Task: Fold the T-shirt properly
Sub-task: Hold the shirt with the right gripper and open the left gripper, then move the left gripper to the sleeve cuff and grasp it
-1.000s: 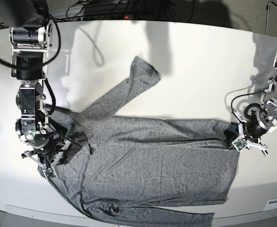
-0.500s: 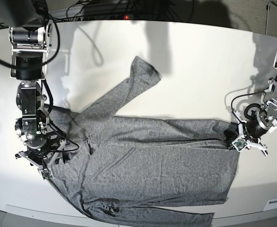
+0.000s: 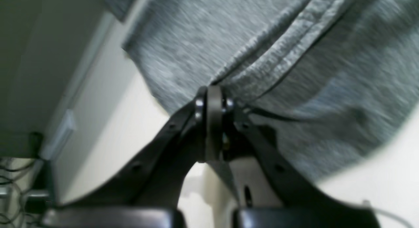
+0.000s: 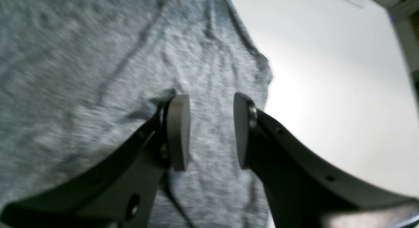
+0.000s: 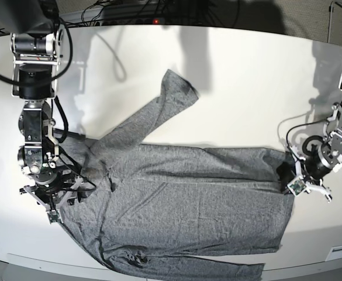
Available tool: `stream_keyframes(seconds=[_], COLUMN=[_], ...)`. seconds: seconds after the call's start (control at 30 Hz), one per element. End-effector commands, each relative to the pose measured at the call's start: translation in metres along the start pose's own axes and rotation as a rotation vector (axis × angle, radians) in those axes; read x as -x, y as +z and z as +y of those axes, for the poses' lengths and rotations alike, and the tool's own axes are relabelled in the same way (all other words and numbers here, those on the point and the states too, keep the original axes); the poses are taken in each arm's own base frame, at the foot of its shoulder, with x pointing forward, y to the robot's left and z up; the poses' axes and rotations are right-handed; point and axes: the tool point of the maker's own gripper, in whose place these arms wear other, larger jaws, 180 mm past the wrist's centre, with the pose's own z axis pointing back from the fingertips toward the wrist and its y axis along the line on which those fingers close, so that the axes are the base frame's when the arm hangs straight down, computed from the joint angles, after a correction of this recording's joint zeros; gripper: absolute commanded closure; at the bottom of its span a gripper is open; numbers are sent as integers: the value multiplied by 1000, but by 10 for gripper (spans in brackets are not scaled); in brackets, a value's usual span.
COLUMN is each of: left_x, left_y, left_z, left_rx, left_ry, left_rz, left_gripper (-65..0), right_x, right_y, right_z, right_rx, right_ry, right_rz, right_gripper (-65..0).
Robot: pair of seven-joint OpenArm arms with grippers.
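**Grey shirt spread flat, one hem corner pinched**

While the heather-grey long-sleeved knit T-shirt (image 5: 182, 199) lies spread across the white desk (image 5: 247, 88), each arm sits at one end of it. The body of the shirt runs sideways across the base view — hem toward that view's right, shoulders toward its left. One sleeve (image 5: 153, 114) angles up and away from the body, its cuff lying on bare desk; the other sleeve (image 5: 188, 268) lies along the near edge of the desk.

The left gripper (image 3: 214, 100) is at the hem corner on the base view's right. Its black fingers (image 3: 199, 105) are pressed together, and a ridge of the doubled hem (image 3: 268, 58) is clamped between them; the cloth fans out from that pinch.

The right gripper (image 4: 211, 130) is over the shoulder end of the shirt — at the base view's left. Its fingers (image 4: 178, 130) stand apart with grey knit showing in the gap; whether the tips touch the cloth cannot be told. The edge of the fabric and bare desk lie just beside the gripper in the right wrist view.
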Motion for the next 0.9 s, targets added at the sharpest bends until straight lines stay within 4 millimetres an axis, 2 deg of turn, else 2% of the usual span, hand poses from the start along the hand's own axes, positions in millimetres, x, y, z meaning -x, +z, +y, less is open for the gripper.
stream_keyframes(seconds=[0.0, 0.17, 0.33, 0.37, 0.4, 0.43, 0.5, 0.57, 0.77, 0.87], left_x=[-18, -22, -23, -24, -26, -28, -31, -32, -21, -2], left_y=[1, 0, -2, -3, -3, -4, -4, -5, -8, -6], left_z=[30, 34, 33, 34, 38, 44, 55, 57, 53, 57], left_rx=[-64, -71, -73, -88, -119, -161, -242, -256, -256, -283], left_ry=[-18, -22, -17, -20, -27, -36, -54, -54, -11, 187], left_rz=[-54, -59, -63, -65, -69, -72, -78, -75, -5, 95], left_gripper=[0, 0, 0, -31, -106, -154, -166, -166, -165, -165], right_x=[-27, -27, -18, -17, -16, -16, -14, -12, -10, -9], right_y=[1, 1, 1, 1, 1, 1, 1, 1, 1, 2], right_z=[-16, -13, -13, -12, -12, -11, -10, -7, -6, -3], right_rx=[30, 18, 16, 14, 12, 7, -1, -11, -16, -40], right_ry=[-20, -45, -46, -49, -53, -64, -79, -87, -85, -69], right_rz=[-68, -70, -17, -13, -9, -7, 2, 15, 25, 30], right_gripper=[-226, -226, -226, -226, -226, -226, -226, -226, -226, -226])
